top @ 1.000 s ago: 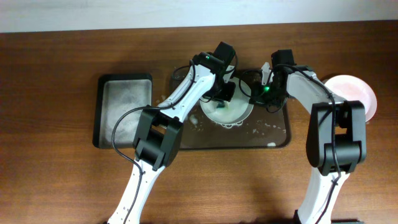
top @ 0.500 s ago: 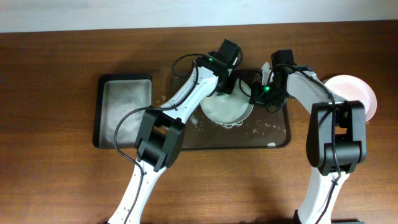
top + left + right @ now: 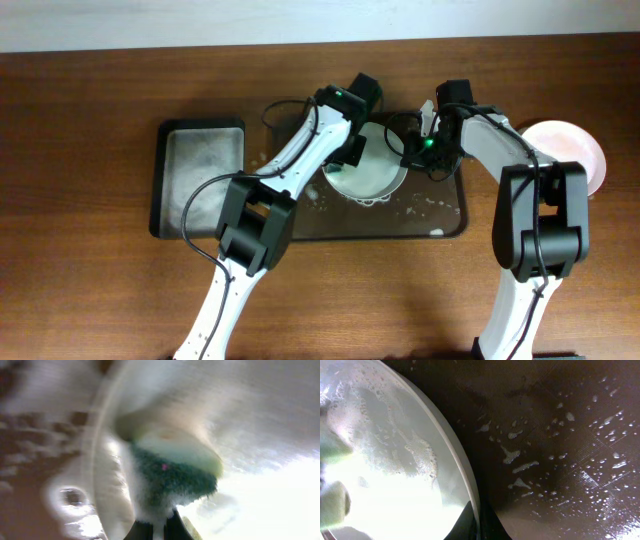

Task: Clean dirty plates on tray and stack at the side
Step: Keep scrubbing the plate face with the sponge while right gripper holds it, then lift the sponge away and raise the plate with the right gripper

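— While the tray (image 3: 450, 208) sits unchanged, what has shifted?
— On its plate (image 3: 382, 180), the sponge (image 3: 172, 472), pinched by the left gripper (image 3: 351, 152), slides from twelve toward nine o'clock; the right gripper (image 3: 477, 525) clamps the three o'clock rim. Scrubbing continues.

Table (image 3: 90, 300): brown wood, grain running side to side, filling most of the overhead view.
Wall (image 3: 150, 20): pale strip beyond the table's far edge.
Light: soft, even.

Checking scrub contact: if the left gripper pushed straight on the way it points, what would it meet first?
First the green-and-yellow sponge in the left gripper, then directly the foamy face of the round white plate; they seem to touch, though blur hides depth.
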Controlling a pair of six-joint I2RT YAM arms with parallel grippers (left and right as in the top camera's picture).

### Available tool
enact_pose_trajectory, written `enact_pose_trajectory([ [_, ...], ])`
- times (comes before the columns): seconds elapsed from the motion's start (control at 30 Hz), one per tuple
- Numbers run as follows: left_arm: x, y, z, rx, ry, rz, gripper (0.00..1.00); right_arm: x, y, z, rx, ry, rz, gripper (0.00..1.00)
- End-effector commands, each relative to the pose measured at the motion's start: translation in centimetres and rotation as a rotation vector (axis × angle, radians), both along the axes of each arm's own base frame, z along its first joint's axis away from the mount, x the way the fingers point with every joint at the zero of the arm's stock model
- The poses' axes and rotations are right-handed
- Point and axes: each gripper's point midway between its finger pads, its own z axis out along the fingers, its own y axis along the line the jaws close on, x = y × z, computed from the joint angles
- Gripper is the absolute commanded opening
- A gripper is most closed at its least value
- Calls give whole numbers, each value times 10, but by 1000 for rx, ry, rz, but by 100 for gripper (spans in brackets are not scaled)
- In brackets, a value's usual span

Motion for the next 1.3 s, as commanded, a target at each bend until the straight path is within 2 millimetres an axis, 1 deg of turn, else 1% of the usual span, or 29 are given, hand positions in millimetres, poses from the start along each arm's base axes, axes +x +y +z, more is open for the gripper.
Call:
enact_pose_trajectory([
  [0.0, -45, -55, -9, -333, 257, -97, 0, -9, -3, -19, -23, 49, 0, 4],
  [0.03, -45, -62, -6, -376, 263, -104, 0, -9, -3, -19, -23, 49, 0, 4],
  [0.1, -37, -73, -3, -428, 234, -112, 0, -9, -3, -19, -24, 49, 0, 4],
  [0.17, -24, -80, 0, -460, 183, -99, 0, -9, -3, -19, -24, 49, 0, 4],
  [0.27, -1, -84, 4, -493, 100, -74, 0, -9, -3, -19, -24, 49, 0, 4],
  [0.3, 8, -79, 2, -467, 69, -41, 0, -9, -3, -19, -24, 49, 0, 4],
  [0.37, 26, -60, -4, -373, -2, 52, 0, -9, -3, -19, -24, 50, 0, 4],
  [0.4, 38, -41, -8, -292, -58, 115, 0, -9, -3, -19, -24, 50, 0, 4],
  [0.57, 67, 14, -9, -54, -215, 230, 0, -9, -3, -19, -24, 49, 0, 4],
  [0.6, 70, 28, -7, 15, -251, 259, 0, -9, -3, -19, -24, 49, 0, 4],
  [0.63, 72, 39, -6, 70, -273, 268, 0, -9, -3, -19, -24, 49, 0, 4],
  [0.7, 67, 51, -6, 134, -270, 271, 0, -9, -3, -19, -24, 49, 0, 4],
  [0.77, 56, 54, -9, 154, -222, 261, 0, -9, -3, -19, -24, 49, 0, 4],
  [0.9, 16, 47, -19, 112, -24, 233, 0, -9, -3, -19, -24, 49, 0, 4],
  [0.93, 0, 41, -21, 76, 57, 226, 0, -9, -3, -19, -24, 49, 0, 4],
  [0.97, -9, 36, -21, 45, 108, 211, 0, -9, -3, -19, -23, 49, 0, 4],
  [1.03, -29, 18, -20, -51, 221, 152, 0, -9, -3, -19, -23, 49, 0, 4],
  [1.07, -36, 10, -19, -100, 259, 129, 0, -9, -3, -19, -23, 49, 0, 4],
  [1.17, -48, -20, -10, -269, 341, 71, 0, -9, -3, -19, -22, 49, 0, 4],
  [1.23, -47, -37, -5, -367, 357, 58, 0, -9, -3, -19, -20, 49, 1, 4],
  [1.27, -42, -50, 0, -434, 344, 40, 0, -9, -3, -19, -20, 49, 1, 4],
])
